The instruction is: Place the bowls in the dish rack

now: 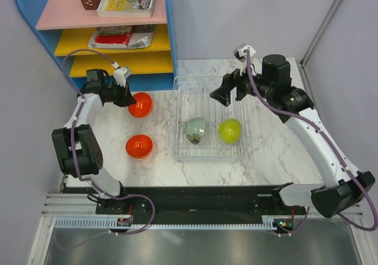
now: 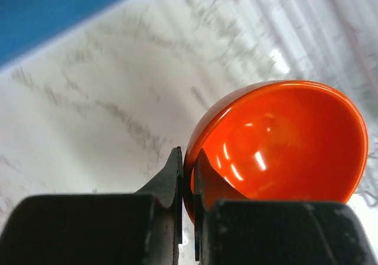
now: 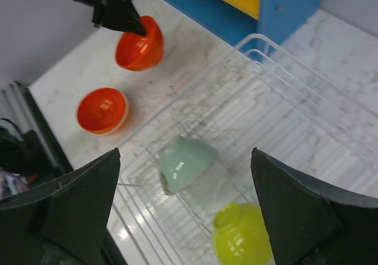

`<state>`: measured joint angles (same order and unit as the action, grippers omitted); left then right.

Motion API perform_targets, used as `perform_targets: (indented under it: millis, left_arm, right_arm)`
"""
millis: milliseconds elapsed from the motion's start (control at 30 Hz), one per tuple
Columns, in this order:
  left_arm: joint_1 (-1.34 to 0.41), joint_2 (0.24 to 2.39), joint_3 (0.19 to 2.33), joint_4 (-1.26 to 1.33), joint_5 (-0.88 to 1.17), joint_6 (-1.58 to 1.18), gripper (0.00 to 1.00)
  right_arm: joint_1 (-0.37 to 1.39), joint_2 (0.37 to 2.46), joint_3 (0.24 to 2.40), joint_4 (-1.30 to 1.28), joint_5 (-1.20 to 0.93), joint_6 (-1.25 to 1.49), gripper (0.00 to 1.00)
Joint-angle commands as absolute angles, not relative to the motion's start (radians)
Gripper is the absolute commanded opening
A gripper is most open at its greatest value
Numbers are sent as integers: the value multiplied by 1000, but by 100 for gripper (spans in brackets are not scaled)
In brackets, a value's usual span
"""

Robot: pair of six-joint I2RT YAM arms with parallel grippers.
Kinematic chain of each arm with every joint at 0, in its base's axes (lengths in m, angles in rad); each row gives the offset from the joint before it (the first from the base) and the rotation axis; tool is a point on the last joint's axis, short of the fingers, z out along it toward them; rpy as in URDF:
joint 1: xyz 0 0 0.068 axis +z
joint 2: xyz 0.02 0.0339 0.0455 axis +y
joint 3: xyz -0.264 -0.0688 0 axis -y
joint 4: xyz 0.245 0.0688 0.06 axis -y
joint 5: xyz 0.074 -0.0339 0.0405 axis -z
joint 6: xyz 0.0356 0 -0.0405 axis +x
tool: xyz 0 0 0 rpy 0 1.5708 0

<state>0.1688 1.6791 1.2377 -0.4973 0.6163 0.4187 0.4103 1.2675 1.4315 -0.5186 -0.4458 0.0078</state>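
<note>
One likely slick orange bowl (image 1: 142, 105) beside the dish rack (image 1: 207, 91): our left pincer (image 1: 126, 94) clamps its rim, right pincer (image 1: 227, 92) gapes.

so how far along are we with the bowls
Done: the pale green bowl and the yellow-green bowl lie in the dish rack. In hand: the left claw is shut on the rim of the far orange bowl, outside the rack. Left: that one plus the near orange bowl on the table; the right claw hangs open over the rack.
</note>
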Motion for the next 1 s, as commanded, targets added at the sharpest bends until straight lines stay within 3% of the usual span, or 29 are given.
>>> perform_targets:
  millis: [0, 133, 300, 567, 967]
  left_arm:
    - [141, 1557, 1393, -566, 943, 460, 2]
    - [40, 1480, 1404, -581, 1017, 462, 2]
    - [-156, 1375, 1362, -577, 962, 495, 2]
    - [-291, 1353, 1402, -560, 881, 457, 2]
    - [-354, 1364, 1407, -491, 784, 436, 2]
  right_arm:
    - [413, 1365, 1462, -381, -722, 268, 98]
    - [400, 1396, 1308, -61, -929, 538, 98]
    - [388, 1417, 1166, 340, -963, 899, 98]
    - [390, 1470, 1072, 514, -970, 1046, 98]
    - [402, 1453, 1009, 519, -945, 1051, 98]
